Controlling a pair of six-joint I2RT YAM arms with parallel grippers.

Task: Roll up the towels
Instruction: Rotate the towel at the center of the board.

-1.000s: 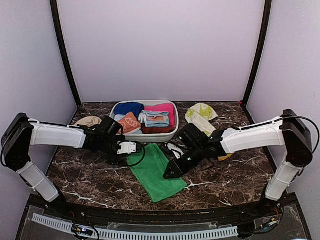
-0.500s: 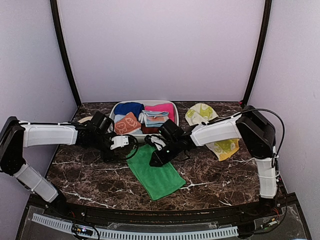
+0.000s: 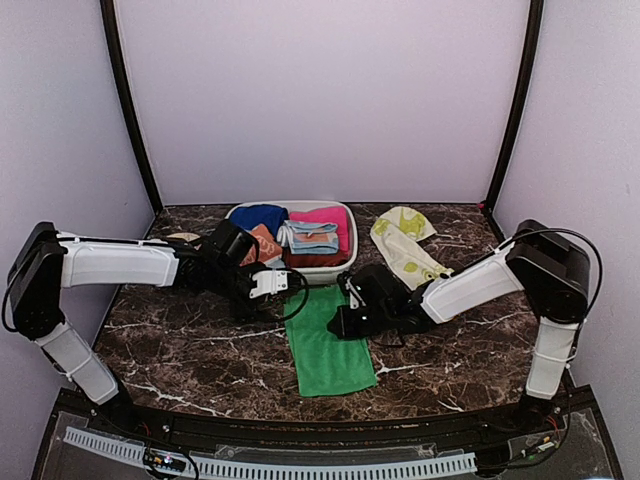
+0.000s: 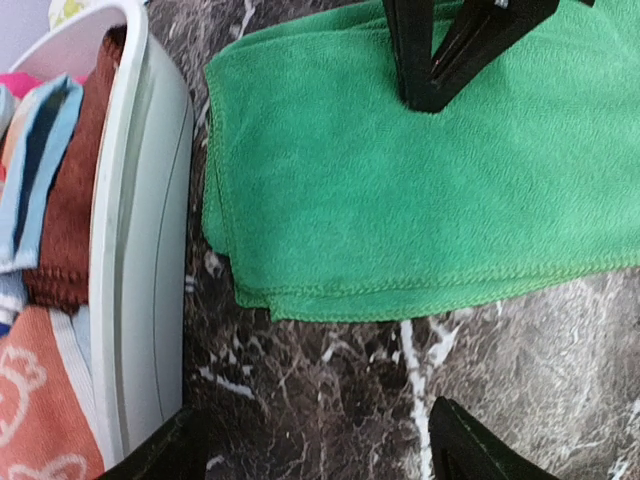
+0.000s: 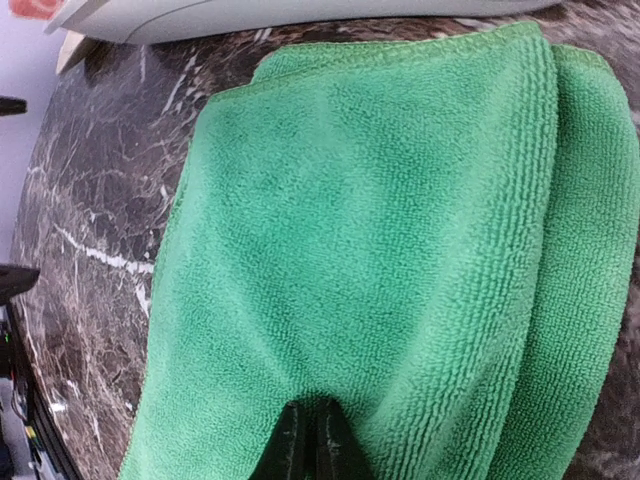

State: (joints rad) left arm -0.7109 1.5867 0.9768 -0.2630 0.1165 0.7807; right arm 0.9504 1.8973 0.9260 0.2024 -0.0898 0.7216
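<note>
1. My right gripper [image 5: 308, 440] had its jaws together, tips pressed down on the green towel [image 3: 330, 350] near the middle of its width. I couldn't tell whether any cloth was pinched between them.
2. I judged that hold was there to pin or catch the towel so a roll could start.
3. My left gripper [image 4: 322, 440] hung with jaws wide apart and nothing between them. It was over the bare surface [image 3: 200, 350] just beside the towel's far left corner, next to the bin [image 4: 150, 250].
4. It was probably placed there to take that corner.
5. The green towel lay flat on the surface, just in front of the bin, between my two arms, long side running toward me.
6. It looked folded: doubled layers at the left edge, a lengthwise fold on the right, and a stitched hem. It was soft terry with no roll begun.
7. The cream towel [image 3: 400, 245] lay loose and rumpled to the right of the bin, apart from both grippers and unrolled.
</note>
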